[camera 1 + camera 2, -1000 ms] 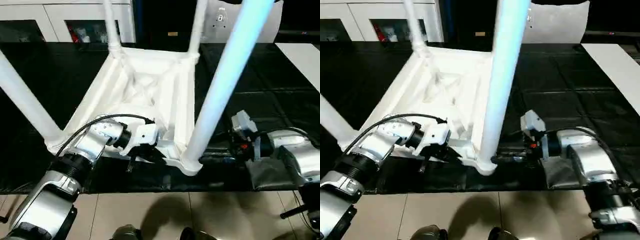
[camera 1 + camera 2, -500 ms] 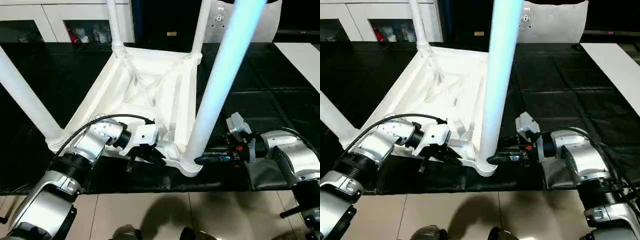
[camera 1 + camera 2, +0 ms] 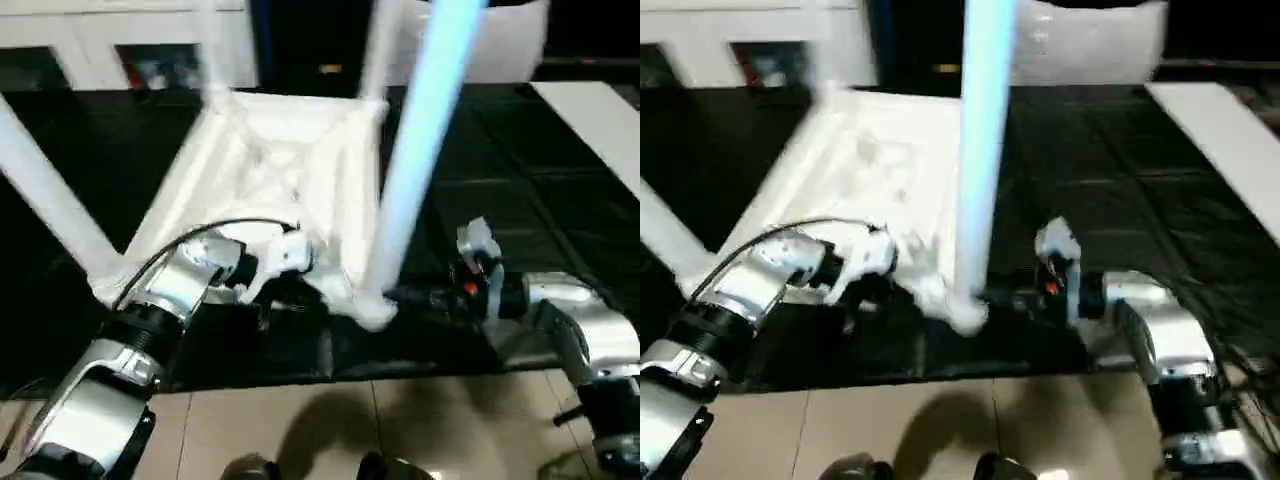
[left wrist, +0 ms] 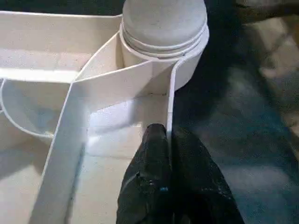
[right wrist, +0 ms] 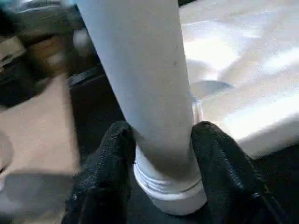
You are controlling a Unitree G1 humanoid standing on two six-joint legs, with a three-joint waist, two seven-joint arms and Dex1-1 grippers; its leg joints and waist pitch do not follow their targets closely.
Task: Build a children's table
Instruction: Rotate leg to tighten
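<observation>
Children's table [image 3: 290,170] upside down at centre frame on the black desk [image 3: 560,190], legs pointing up toward the upper edge. Left gripper [image 4: 167,140], jaws clenched on the thin rim wall of the tabletop beside the near corner socket [image 4: 163,65]. Right gripper [image 5: 161,140], jaws grasping the base of the near leg [image 5: 140,70], one black finger [image 5: 105,172] against each side, low in the frame's middle.

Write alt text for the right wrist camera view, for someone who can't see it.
The right claw grips a white table leg just above its base, one black finger on each side. The leg stands in a round corner socket of the upturned white tabletop, which lies on a black mat.
</observation>
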